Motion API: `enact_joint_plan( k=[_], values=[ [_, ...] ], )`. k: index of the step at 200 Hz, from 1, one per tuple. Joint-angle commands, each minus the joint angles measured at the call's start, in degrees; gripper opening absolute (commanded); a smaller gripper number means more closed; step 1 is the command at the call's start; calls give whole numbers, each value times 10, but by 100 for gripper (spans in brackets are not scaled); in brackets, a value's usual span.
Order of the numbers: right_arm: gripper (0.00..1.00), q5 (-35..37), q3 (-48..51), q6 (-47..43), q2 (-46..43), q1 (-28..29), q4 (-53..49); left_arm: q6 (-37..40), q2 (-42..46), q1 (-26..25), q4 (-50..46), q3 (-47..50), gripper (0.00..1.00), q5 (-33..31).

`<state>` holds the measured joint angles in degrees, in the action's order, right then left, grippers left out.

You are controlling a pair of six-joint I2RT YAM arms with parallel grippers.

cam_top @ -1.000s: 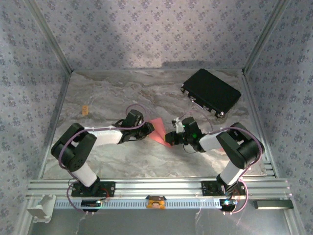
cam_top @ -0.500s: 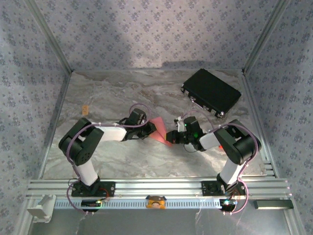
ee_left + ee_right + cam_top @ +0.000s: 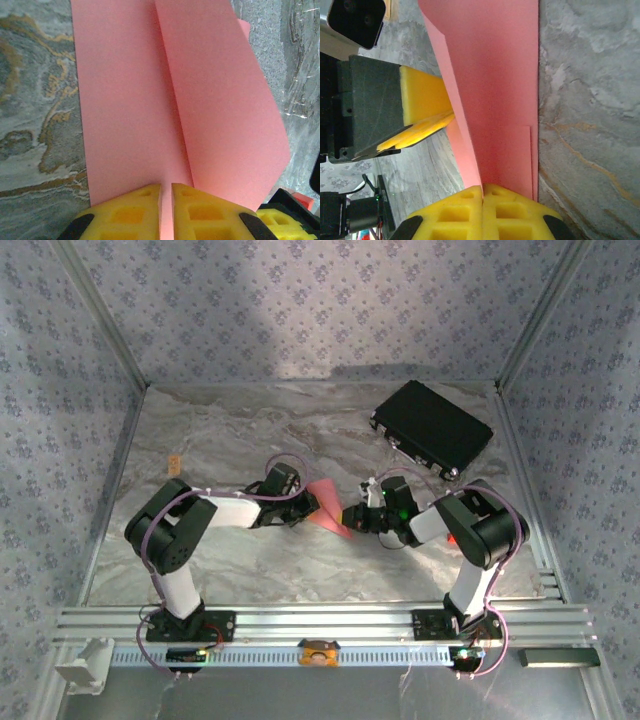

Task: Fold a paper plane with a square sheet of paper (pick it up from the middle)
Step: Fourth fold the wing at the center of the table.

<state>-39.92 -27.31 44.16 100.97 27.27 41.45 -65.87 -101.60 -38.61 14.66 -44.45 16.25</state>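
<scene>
The square sheet of paper (image 3: 328, 502) is salmon pink, folded along a centre crease and held just above the marble table between my two grippers. In the left wrist view the paper (image 3: 130, 100) shows two flaps meeting at the crease, which runs down to my left gripper (image 3: 166, 200). Its yellow jaws stand a narrow slit apart, with pink showing in the slit. My right gripper (image 3: 483, 192) is shut on the paper's near edge (image 3: 500, 75), with the left gripper's fingers (image 3: 422, 100) against the opposite flap. From above, the left gripper (image 3: 308, 506) and right gripper (image 3: 352, 517) face each other.
A black rectangular case (image 3: 432, 427) lies at the back right. A tiny orange tag (image 3: 175, 462) sits at the left of the marble table (image 3: 250, 560). Patterned walls and metal rails close the table in on three sides.
The left arm has stayed at the paper and its jaws have narrowed. The right gripper has shifted slightly back. The paper now stands narrower and more upright.
</scene>
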Motion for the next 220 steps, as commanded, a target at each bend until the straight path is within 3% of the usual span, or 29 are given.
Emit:
enact_joint_plan(
  k=[1, 142, 220],
  values=[
    [0, -13, -4, 19, 8, -7, 9, 11, -12, 4, -24, -6, 13, -2],
    [0, -25, -9, 50, 24, -15, -6, 65, 38, 3, -17, -41, 19, 12],
    [0, -38, -4, 69, 44, -24, 15, 32, -28, -1, 96, -46, 9, 77]
  ],
)
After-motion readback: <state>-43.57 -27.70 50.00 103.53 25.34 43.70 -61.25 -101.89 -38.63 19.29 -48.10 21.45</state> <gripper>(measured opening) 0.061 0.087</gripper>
